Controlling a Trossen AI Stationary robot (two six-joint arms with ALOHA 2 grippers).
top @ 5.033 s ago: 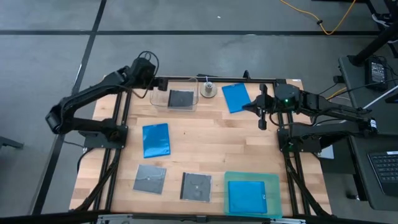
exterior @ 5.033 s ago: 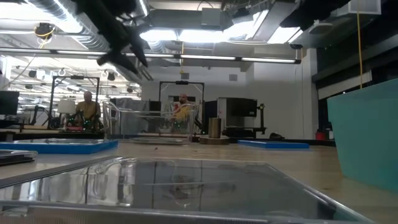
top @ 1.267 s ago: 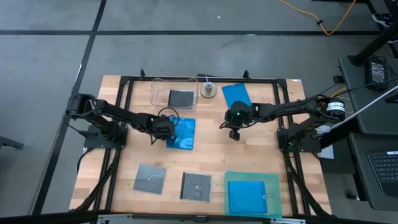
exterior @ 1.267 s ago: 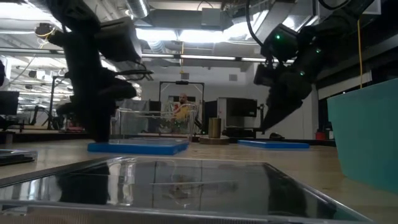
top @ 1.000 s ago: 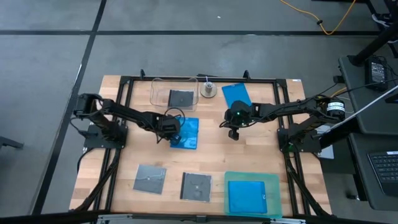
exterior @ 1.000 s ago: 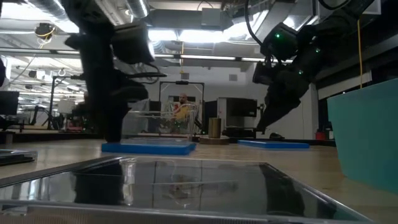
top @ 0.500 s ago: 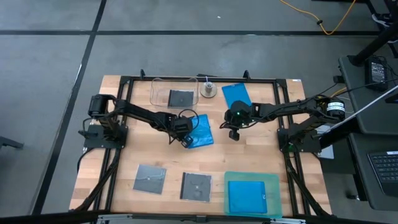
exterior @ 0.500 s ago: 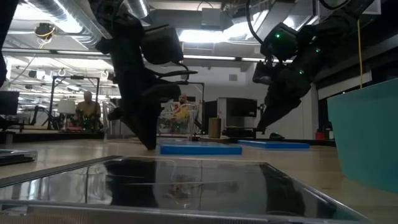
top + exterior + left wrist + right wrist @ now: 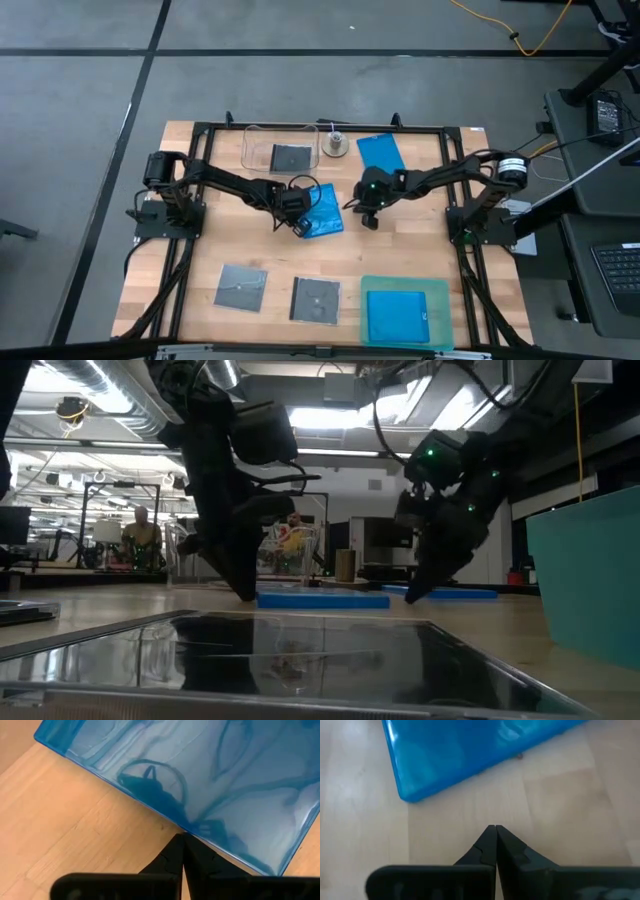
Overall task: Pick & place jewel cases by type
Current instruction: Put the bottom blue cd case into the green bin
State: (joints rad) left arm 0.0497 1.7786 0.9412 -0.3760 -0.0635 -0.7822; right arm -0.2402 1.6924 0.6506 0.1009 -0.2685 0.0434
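At table centre | blue case [image 9: 324, 210] touching left tool [image 9: 297, 224] | flat

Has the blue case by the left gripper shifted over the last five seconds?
Yes. The blue case slid rightward, away from the table's left side, now lying below the clear tub, with the left gripper at its edge.

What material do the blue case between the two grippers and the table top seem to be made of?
The blue case looks like glossy, slightly see-through plastic: its surface mirrors ceiling lights and the left gripper, whose shut tips touch its edge. The table top looks like matte pale wood: grain lines and plank seams show, perhaps butcher block or laminate.
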